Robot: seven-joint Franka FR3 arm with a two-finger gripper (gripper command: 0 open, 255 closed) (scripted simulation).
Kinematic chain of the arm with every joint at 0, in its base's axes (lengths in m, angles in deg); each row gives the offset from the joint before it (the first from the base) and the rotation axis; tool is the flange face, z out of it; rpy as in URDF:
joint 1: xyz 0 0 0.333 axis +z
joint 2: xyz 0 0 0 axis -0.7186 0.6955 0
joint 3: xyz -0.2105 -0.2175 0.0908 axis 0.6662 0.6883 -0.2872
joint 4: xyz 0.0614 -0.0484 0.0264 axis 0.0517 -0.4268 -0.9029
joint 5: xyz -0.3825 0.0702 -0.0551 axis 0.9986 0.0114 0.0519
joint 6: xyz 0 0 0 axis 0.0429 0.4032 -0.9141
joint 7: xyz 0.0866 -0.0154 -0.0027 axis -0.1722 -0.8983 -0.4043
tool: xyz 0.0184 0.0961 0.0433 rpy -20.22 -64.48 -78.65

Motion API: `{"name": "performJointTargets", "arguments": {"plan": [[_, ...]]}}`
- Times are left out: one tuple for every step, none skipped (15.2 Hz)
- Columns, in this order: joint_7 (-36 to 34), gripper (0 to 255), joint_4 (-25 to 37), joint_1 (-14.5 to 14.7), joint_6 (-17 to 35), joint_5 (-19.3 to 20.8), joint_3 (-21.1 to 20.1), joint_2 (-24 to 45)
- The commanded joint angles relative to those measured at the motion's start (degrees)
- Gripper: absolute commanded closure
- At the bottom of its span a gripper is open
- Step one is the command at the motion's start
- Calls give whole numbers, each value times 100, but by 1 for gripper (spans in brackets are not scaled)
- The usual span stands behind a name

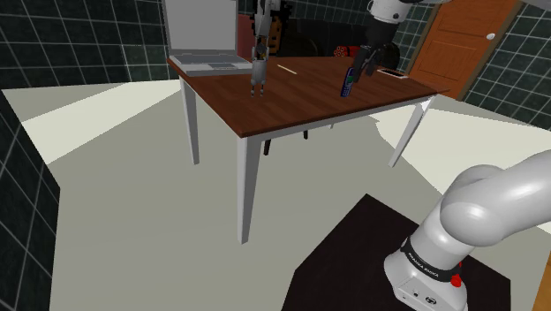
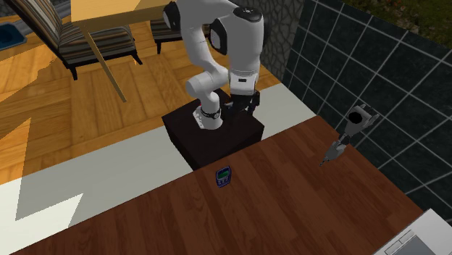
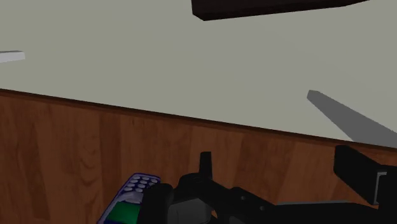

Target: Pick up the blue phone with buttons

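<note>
A dark brown wooden tabletop [image 1: 300, 97] is carried on white legs [image 1: 246, 190]. Beneath it a pale grey floor [image 1: 132, 212] is spread, crossed by a lighter lit band [image 1: 71, 124]. The room is closed in by dark tiled walls [image 1: 79, 40], and an orange wooden door [image 1: 459, 44] with a round knob is set at the shoulder view's upper right. In the second exterior view a wooden plank floor [image 2: 65, 123] is seen, with striped chairs [image 2: 72, 36] placed on it.

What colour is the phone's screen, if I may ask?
Green, on the blue push-button phone; clearest in wrist view.
</note>
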Motion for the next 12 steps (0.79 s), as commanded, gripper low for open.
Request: {"name": "performJointTargets", "arguments": {"plan": [[253,0,342,-33,132,-35,253,423],[364,0,499,-44,170,-70,361,599],[477,0,662,-56,204,-113,467,780],[593,0,833,-68,232,-165,573,965],[711,0,1011,-81,254,-226,678,1154],[831,0,1197,-93,271,-296,783,1349],[955,0,1391,-109,281,-376,886,1548],[1081,0,1593,-127,284,-465,988,1753],[1210,0,1805,-149,279,-565,1088,1965],[1341,0,2027,-176,267,-676,1186,2182],[1474,0,2259,-208,245,-796,1283,2407],[1608,0,2502,-248,214,-927,1374,2638]]}}
